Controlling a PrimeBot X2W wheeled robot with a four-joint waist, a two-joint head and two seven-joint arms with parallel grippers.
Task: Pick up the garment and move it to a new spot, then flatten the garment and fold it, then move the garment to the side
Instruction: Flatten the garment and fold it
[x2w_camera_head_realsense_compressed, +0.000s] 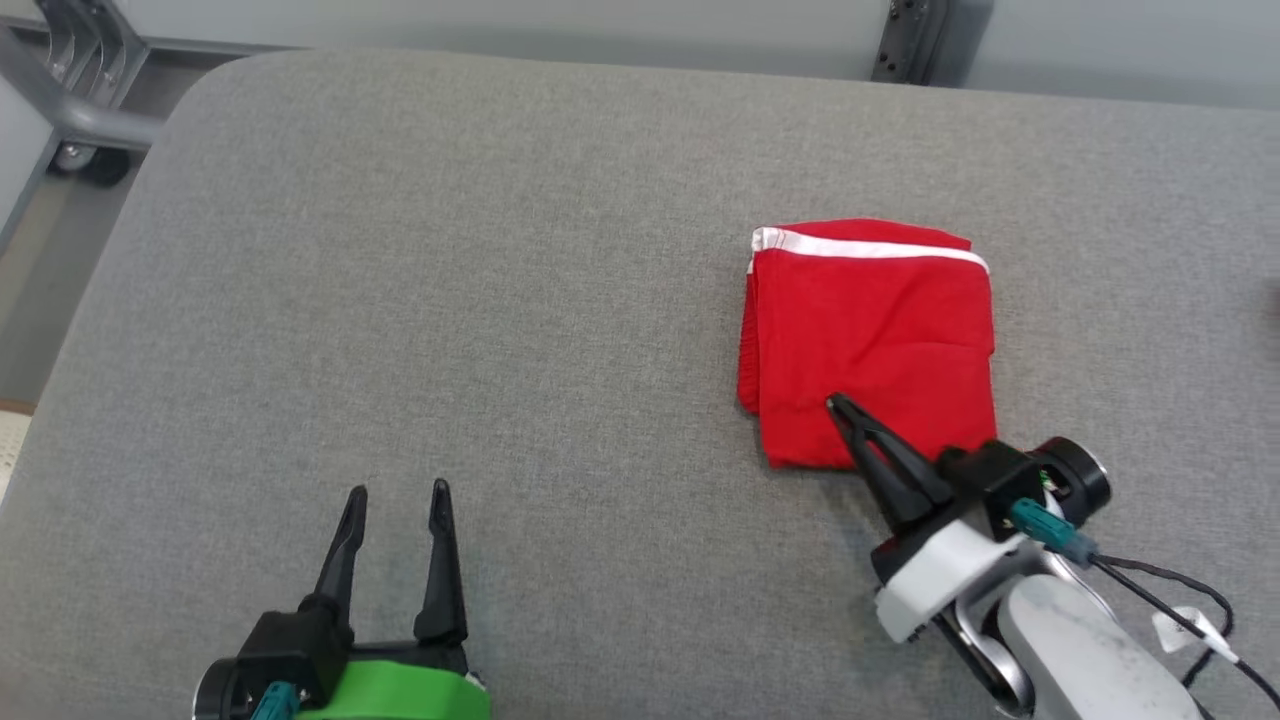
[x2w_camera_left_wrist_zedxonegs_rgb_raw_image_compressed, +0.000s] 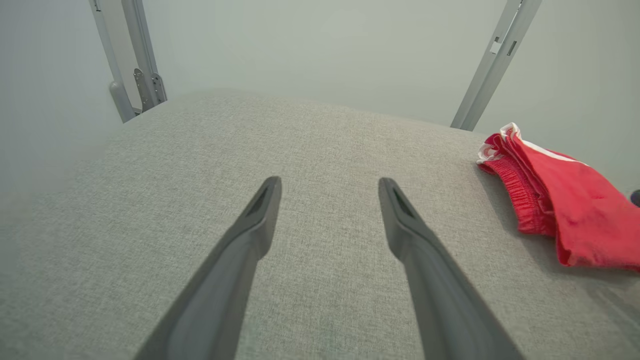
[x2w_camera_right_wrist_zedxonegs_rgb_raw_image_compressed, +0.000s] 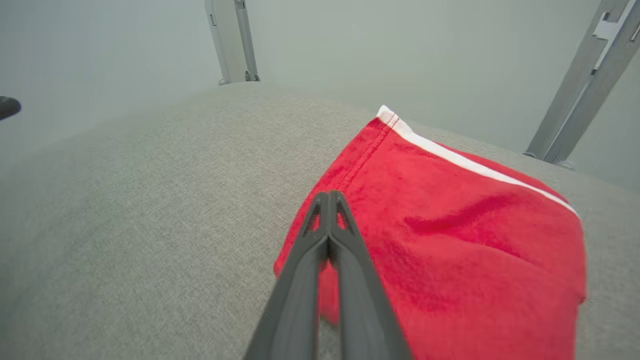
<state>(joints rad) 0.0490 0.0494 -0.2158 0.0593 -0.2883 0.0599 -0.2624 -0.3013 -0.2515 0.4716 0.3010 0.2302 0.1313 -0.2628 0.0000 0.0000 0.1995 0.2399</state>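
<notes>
The folded red garment (x2w_camera_head_realsense_compressed: 870, 340) lies flat on the grey padded table (x2w_camera_head_realsense_compressed: 450, 300), directly under and beyond the tips of the right gripper (x2w_camera_head_realsense_compressed: 833, 404). It is a nearly square packet, so its long axis is hard to tell. Its white stripe (x2w_camera_head_realsense_compressed: 870, 247) runs crosswise along the edge farthest from that gripper. The stacked layers and ribbed waistband (x2w_camera_left_wrist_zedxonegs_rgb_raw_image_compressed: 520, 200) face sideways toward the left gripper (x2w_camera_head_realsense_compressed: 398, 490).

The right gripper's two dark fingers are pressed tight together and slant in over the garment's near corner. Whether the tips touch the cloth I cannot tell. The left gripper stands well apart from the garment, its fingers spread wide with bare grey fabric between and ahead of them. Between the two grippers the table is plain cloth.

Grey metal frame posts (x2w_camera_head_realsense_compressed: 85, 110) rise past the table's far edge, beyond both tools. A dark cable (x2w_camera_head_realsense_compressed: 1165, 578) loops behind the right wrist.
</notes>
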